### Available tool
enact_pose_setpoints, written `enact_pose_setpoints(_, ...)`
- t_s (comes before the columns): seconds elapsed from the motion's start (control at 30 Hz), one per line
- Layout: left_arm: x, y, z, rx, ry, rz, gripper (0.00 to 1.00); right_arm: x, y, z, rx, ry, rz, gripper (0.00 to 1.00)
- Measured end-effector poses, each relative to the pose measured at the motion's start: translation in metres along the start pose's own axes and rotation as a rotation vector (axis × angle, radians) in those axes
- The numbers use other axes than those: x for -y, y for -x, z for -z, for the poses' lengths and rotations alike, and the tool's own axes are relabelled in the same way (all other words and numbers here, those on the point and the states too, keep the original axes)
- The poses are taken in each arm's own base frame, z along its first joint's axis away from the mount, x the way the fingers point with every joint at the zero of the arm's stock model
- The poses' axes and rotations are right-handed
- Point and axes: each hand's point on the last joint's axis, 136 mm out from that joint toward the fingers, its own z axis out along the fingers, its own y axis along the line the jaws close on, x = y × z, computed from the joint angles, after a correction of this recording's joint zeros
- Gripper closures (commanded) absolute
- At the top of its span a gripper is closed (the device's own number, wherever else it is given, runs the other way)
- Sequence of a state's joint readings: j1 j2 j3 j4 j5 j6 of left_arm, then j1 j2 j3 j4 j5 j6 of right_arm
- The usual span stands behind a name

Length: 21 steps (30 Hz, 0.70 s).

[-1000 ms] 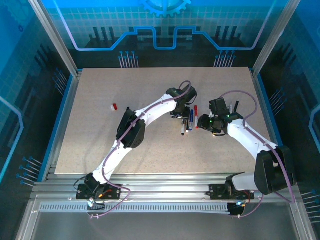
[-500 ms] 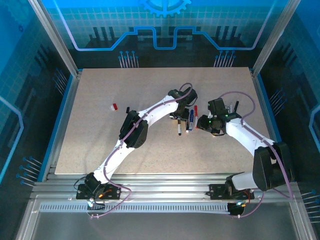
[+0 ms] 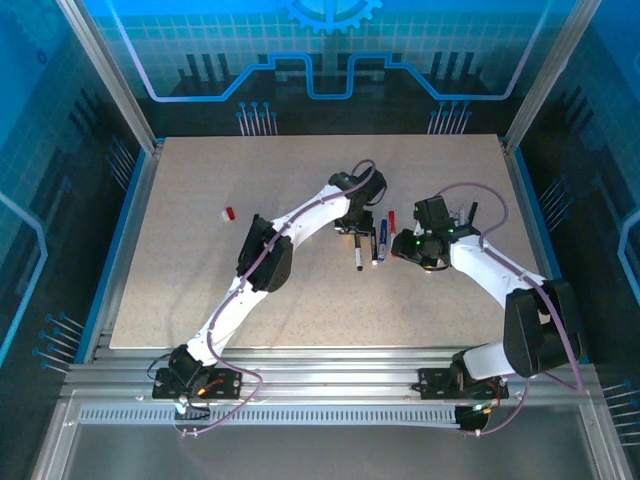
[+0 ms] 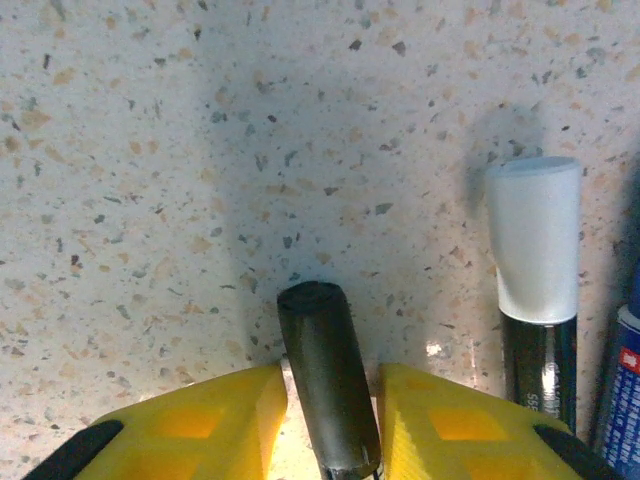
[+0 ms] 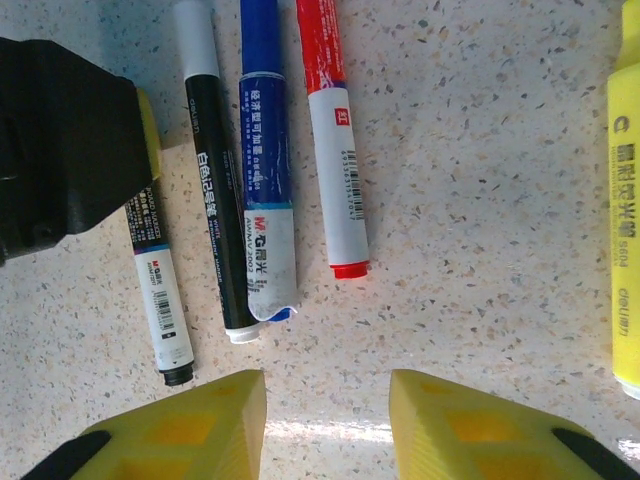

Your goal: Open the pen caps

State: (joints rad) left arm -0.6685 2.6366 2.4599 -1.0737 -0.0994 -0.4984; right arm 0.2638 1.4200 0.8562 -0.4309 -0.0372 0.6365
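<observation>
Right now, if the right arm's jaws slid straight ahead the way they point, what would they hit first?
Probably the near end of the blue marker, with the red marker just beyond; the open right jaws may ride above them, since height is unclear.

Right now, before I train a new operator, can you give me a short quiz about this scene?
1. True or false: the right hand is open and empty.
2. Between the fingers of the left hand lies: A) a blue pen, B) a dark pen, C) a red cap.
3. How many pens lie side by side ahead of the right hand, not counting the yellow marker?

Key: 1 true; 2 B; 3 four.
</observation>
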Motion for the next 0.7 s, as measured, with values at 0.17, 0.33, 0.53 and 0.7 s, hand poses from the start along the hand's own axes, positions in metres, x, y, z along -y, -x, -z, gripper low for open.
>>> enact_pose_setpoints(0.17, -0.003, 0.001, -0.001, -0.017, -0.008, 0.013, 0.77, -0.002, -0.006, -0.007, -0.024, -0.004, 0.008, 0.62)
enact_pose_setpoints(0.33, -0.003, 0.002, 0.002, -0.032, -0.034, 0.039, 1.00, -0.006, -0.011, -0.010, -0.039, 0.000, 0.020, 0.63)
enact_pose_setpoints(0.53, -0.005, 0.001, 0.005, -0.036, -0.079, 0.063, 1.00, -0.030, -0.020, -0.014, -0.057, 0.064, 0.050, 0.62)
enact_pose_setpoints(0.7, -0.022, 0.000, 0.010, -0.028, -0.084, 0.094, 1.00, -0.054, -0.024, -0.019, -0.073, 0.158, 0.044, 0.53)
